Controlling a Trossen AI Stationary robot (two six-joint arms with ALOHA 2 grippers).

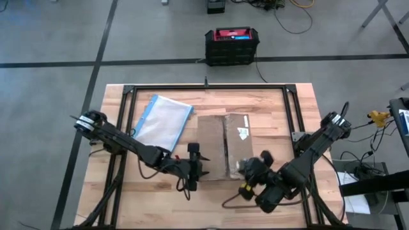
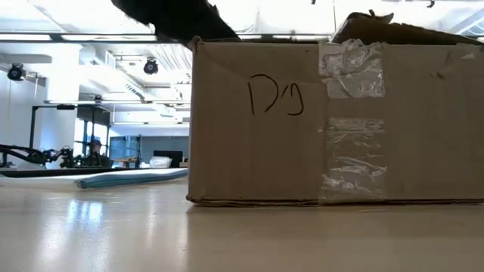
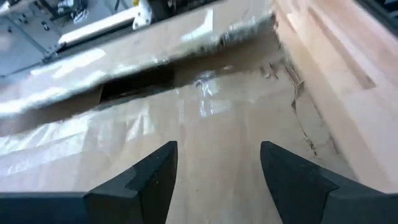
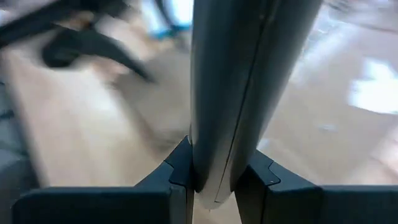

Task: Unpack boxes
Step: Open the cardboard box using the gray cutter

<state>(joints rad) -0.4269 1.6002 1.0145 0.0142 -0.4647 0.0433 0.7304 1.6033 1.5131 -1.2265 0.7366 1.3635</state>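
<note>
Barely started here: the box (image 1: 223, 145) sat mid-table with the seam tape cut and a gap between the flaps, my left gripper (image 3: 217, 174) had its jaws open over the top, and my right gripper (image 4: 214, 180) had its jaws clamped on a grey tool (image 4: 242, 74).

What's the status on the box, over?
Left gripper open over box top. Right gripper shut on a grey tool. Box flaps parted, tape cut. Plastic bag beside it.
</note>
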